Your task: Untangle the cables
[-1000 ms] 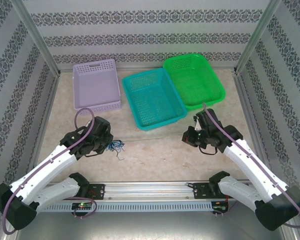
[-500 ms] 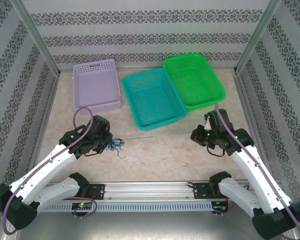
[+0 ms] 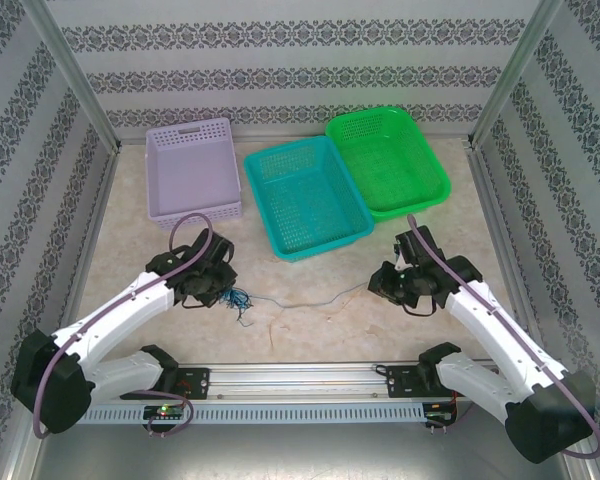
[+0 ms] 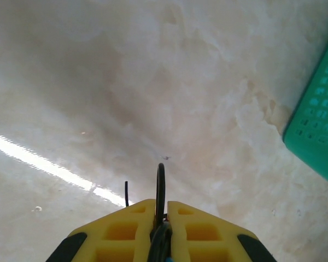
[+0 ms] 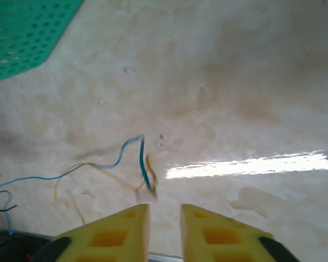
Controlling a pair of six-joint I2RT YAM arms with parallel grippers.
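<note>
Cables [image 3: 242, 297] lie bunched on the counter [image 3: 310, 335] just beside the left claw [image 4: 161, 206], which is clenched on a dark loop [image 4: 160, 180], we judge to anchor the knot. One thin strand [image 3: 295, 303] runs across to the right claw [image 5: 164, 210], whose jaws stand parted just behind it. Beyond both claws, a purple basket [image 3: 193, 170], a teal basket [image 3: 305, 198] and a green basket [image 3: 388, 160] hold no cable that we can see.

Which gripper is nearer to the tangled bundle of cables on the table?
Left. The left gripper is right beside the tangled bundle, jaws shut on part of it. The right gripper is far off to its right, near the end of a loose strand.
</note>
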